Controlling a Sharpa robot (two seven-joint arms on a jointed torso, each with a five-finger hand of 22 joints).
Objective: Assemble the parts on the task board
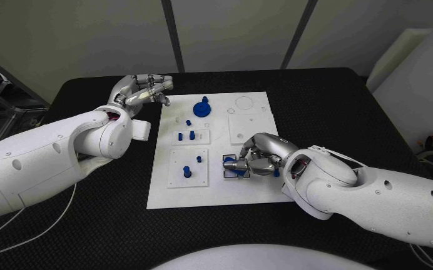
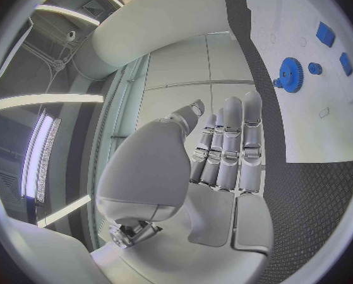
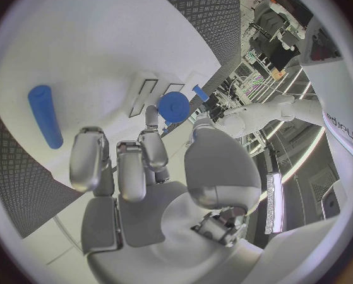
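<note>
One blue gear [image 1: 202, 107] on the task board [image 1: 253, 195]; left robot hand [image 1: 142, 92] empty, fingers apart; right robot hand [image 1: 257, 156] grips a blue part [image 1: 233, 164].

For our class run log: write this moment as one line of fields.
left hand: open, off board | right hand: on blue part | task board: gear seated

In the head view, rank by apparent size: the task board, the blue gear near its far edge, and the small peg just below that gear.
Largest to smallest:
1. task board
2. blue gear
3. small peg
</note>
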